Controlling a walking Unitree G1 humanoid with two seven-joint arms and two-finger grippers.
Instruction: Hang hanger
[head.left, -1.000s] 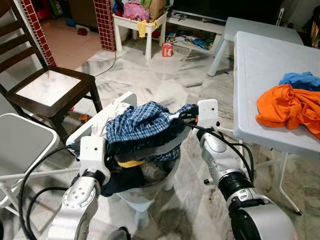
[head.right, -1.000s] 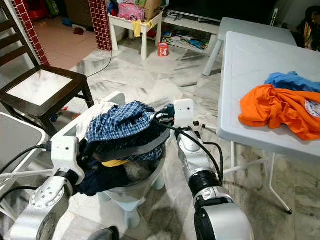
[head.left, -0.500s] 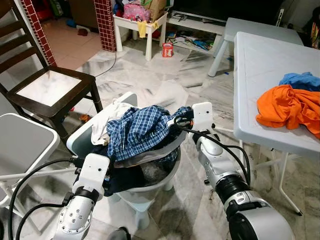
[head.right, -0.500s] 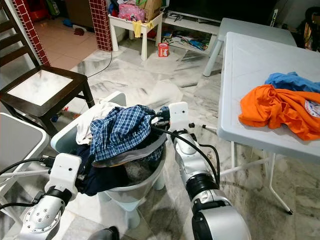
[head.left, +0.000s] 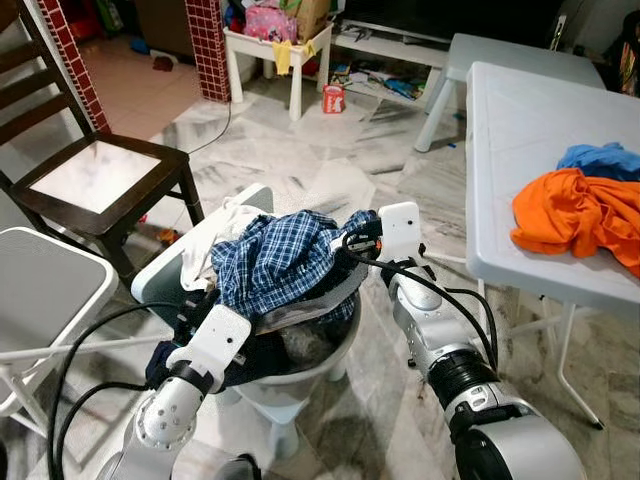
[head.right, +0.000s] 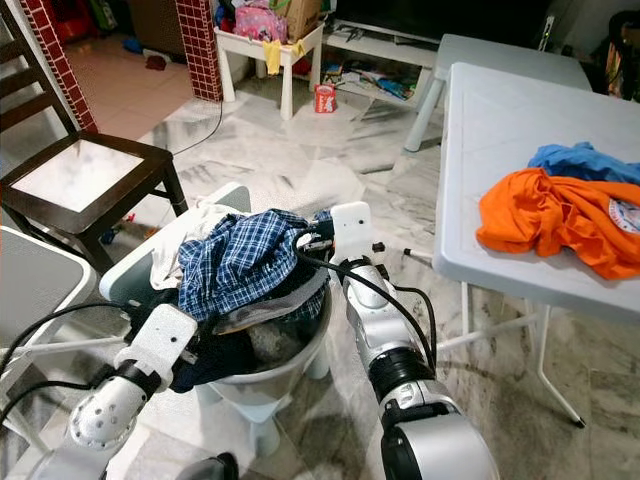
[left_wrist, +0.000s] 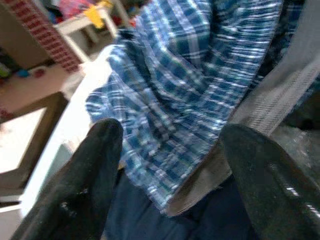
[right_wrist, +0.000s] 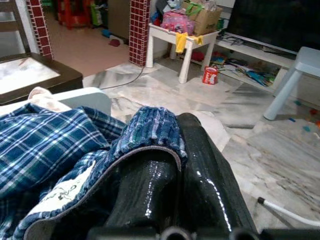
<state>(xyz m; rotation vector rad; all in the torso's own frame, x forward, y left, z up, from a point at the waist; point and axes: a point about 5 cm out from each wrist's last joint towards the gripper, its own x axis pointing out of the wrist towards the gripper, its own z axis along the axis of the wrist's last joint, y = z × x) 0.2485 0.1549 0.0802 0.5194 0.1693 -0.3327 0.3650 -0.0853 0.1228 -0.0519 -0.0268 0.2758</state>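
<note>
A: Pinching the elastic hem of a blue patterned garment (right_wrist: 150, 127), the right gripper (right_wrist: 170, 165) has its glossy black fingers (right_wrist: 205, 185) clenched on the cloth at the far edge of the pale plastic laundry basket (head.left: 165, 275).

B: And the left gripper (left_wrist: 167, 165)?

A: Released; its matte fingers (left_wrist: 82, 185) spread around the woven blue plaid shirt (head.left: 280, 260) and a grey ribbed waistband (left_wrist: 280, 95).

B: What differs from half a second ago?

A: The left arm has swung inward toward the heap. No hanger can be made out. Crumpled orange clothing (head.left: 575, 215) lies on the white table (head.left: 510, 130).
</note>
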